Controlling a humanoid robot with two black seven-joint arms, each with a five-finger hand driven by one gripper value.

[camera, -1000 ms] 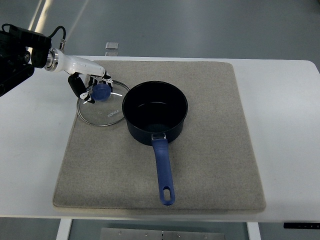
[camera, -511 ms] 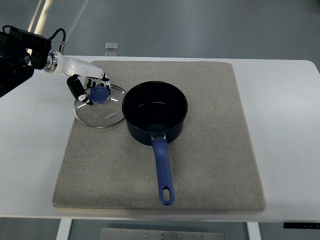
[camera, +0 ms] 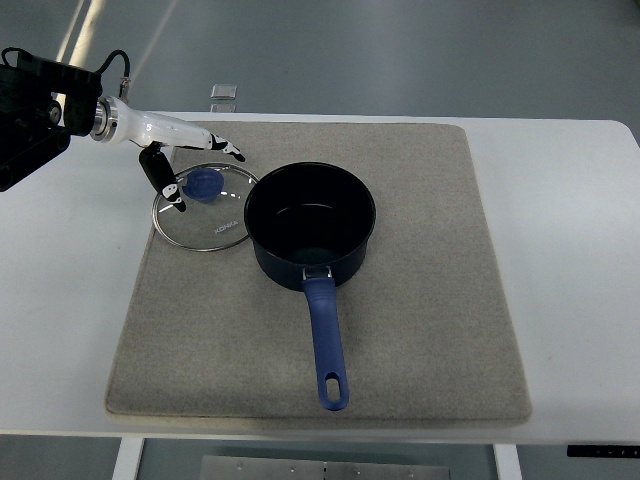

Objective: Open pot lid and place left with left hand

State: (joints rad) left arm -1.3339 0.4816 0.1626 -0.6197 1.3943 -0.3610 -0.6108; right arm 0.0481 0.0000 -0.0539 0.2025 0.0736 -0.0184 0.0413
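Your left hand (camera: 185, 160) has its fingers spread above the lid (camera: 205, 208). The lid lies flat on the mat (camera: 430, 300), touching the pot (camera: 310, 225).

one camera looks steeply down from the robot's side onto the white table (camera: 560, 260).

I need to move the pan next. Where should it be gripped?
Grip the pan by its long blue handle, coming from above on the near side. The handle sticks straight out toward the mat's near edge, with nothing around it.
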